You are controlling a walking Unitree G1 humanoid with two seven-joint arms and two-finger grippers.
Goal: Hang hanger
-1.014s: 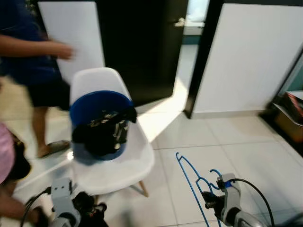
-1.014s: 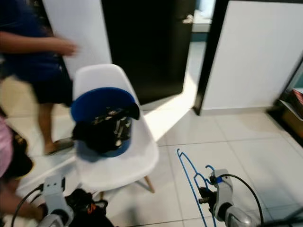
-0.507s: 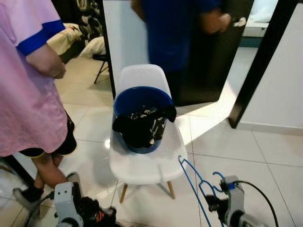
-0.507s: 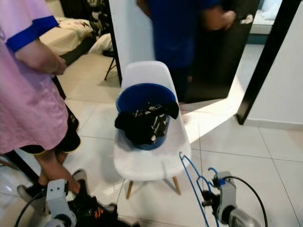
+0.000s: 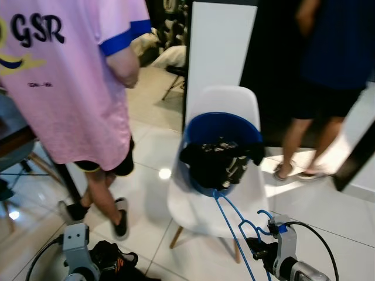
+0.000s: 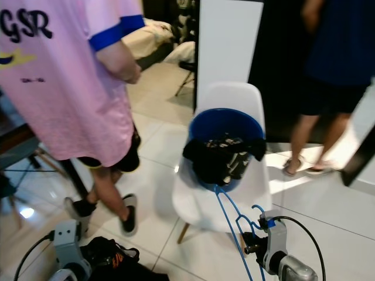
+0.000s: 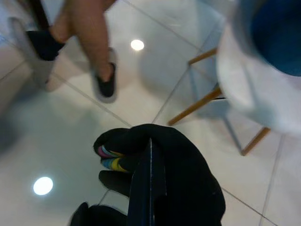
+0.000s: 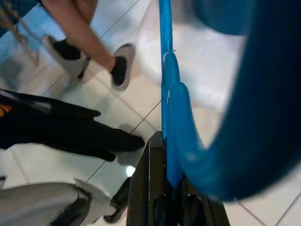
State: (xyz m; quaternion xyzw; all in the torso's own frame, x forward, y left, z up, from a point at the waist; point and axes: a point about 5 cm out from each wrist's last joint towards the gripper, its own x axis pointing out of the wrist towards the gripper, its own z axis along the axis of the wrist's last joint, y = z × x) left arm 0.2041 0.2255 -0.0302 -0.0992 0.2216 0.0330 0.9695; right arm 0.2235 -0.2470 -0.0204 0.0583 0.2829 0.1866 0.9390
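Note:
My right gripper [image 5: 258,250] is low at the right, shut on the neck of a blue wire hanger [image 5: 232,226]. The hanger rises from the gripper toward the chair. Along the right wrist, the black fingers [image 8: 149,170] clamp the blue hanger [image 8: 165,75]. Low at the left, my left gripper [image 7: 150,155] is shut on a black garment [image 7: 188,188] with coloured print. This garment [image 5: 115,261] bunches beside the left wrist above the tiled floor.
A white chair [image 5: 202,202] stands ahead carrying a blue basket [image 5: 220,126] of dark clothes [image 5: 218,163]. A person in a pink shirt [image 5: 70,88] stands close on the left. Another person in dark blue [image 5: 328,70] stands at the back right. A white panel [image 5: 217,47] rises behind the chair.
The camera has swung left, so the chair sits further right in view and the person in pink looms larger. Both grippers keep their holds.

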